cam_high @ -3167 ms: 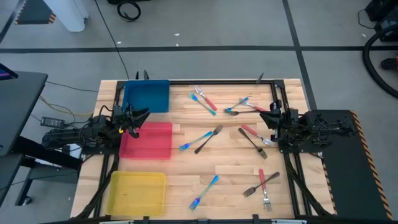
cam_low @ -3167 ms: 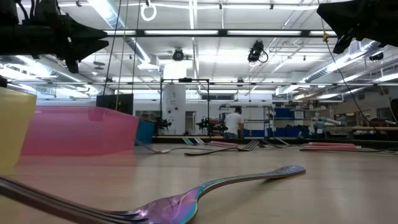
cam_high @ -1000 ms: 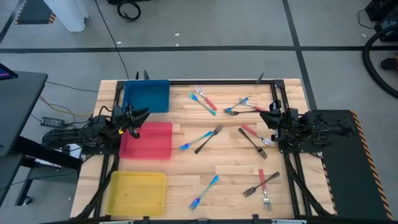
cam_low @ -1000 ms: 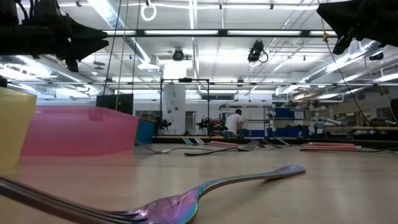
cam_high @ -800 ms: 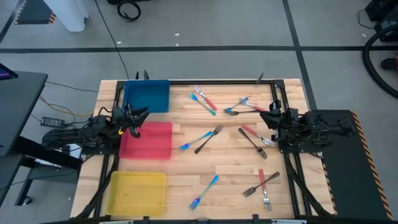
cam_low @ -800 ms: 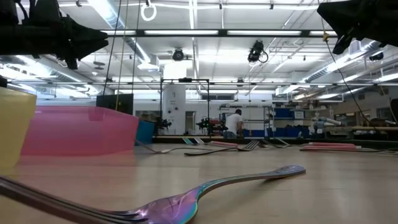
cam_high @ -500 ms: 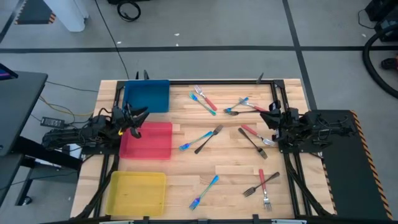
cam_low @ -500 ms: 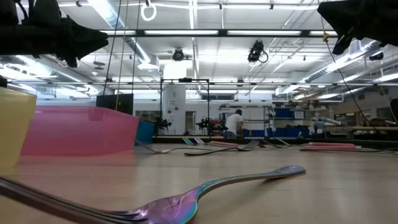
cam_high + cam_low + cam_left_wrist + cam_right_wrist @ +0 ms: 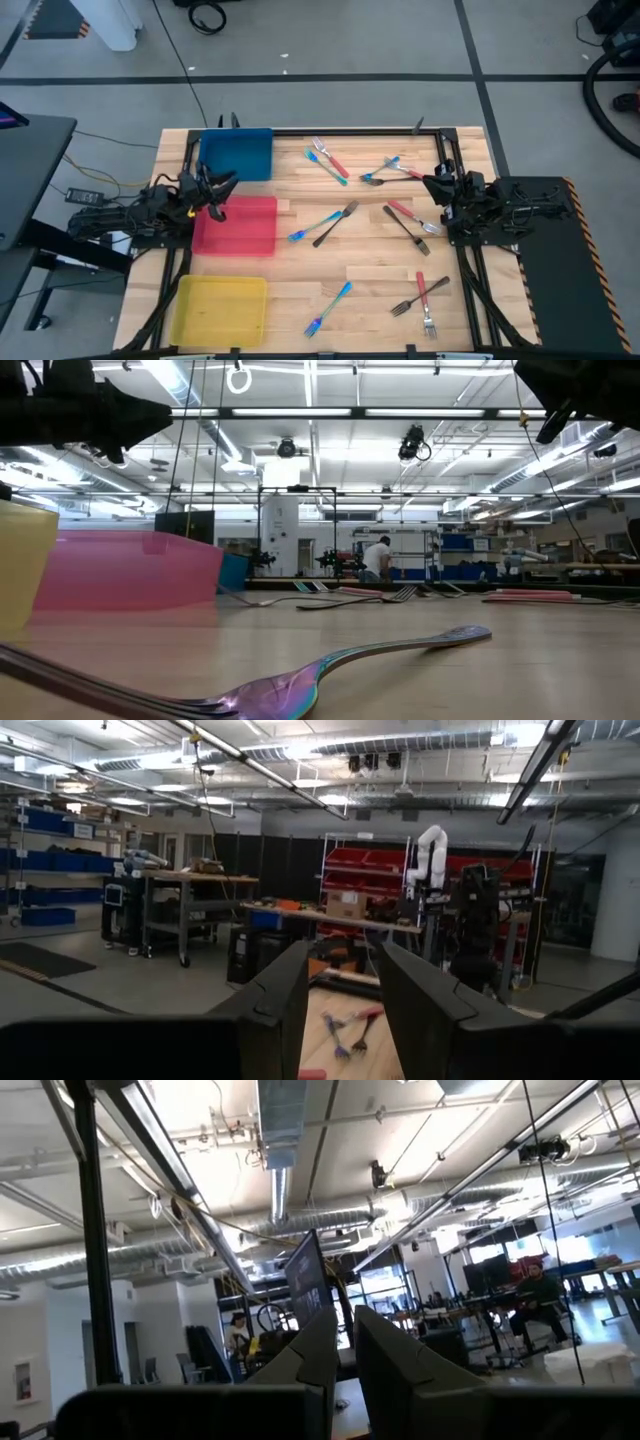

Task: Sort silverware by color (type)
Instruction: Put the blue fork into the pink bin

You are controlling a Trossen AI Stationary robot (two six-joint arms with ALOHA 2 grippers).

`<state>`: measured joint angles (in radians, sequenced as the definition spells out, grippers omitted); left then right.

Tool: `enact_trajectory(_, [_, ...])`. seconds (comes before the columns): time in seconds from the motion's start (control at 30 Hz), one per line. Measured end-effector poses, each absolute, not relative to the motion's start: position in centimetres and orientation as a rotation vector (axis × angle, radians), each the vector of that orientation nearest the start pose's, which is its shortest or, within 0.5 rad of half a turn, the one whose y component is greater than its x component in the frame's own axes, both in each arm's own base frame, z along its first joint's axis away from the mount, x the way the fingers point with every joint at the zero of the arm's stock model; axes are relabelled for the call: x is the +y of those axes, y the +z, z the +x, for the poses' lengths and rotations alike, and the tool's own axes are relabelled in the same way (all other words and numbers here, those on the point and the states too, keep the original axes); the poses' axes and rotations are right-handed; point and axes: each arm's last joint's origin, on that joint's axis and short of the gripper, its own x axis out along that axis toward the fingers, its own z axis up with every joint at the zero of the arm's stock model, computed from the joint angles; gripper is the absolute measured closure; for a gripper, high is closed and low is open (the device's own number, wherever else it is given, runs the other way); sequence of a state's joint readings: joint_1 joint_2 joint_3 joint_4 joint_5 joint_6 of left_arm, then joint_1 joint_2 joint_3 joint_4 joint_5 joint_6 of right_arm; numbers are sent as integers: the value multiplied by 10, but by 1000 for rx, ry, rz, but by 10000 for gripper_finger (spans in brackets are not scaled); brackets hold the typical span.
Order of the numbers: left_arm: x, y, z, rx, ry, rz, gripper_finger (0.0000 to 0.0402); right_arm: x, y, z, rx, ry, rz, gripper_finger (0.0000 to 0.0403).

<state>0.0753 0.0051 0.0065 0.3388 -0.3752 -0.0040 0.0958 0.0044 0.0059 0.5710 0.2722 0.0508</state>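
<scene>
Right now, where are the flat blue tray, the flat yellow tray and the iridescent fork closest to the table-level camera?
flat blue tray (image 9: 236, 155), high view, on its bare floor.
flat yellow tray (image 9: 220, 308), high view, on its bare floor.
iridescent fork (image 9: 300, 684), low view, on its neck behind the tines.

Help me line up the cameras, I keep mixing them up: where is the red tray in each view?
High view: red tray at table's left, between the blue and yellow trays.
Low view: red tray at left, a translucent pink wall.
Left wrist view: only a red sliver, possibly its edge.
Right wrist view: not in it.
Shared landmark: yellow tray, right beside it.
</scene>
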Motion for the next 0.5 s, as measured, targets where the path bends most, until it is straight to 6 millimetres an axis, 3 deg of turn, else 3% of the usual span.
enact_trajectory(0.33, [17, 201, 87, -409, 427, -140, 276, 0, 215, 83, -545, -134, 207, 356])
enact_trajectory(0.5, [17, 202, 87, -414, 425, -153, 276, 1, 210, 86, -485, -158, 118, 356])
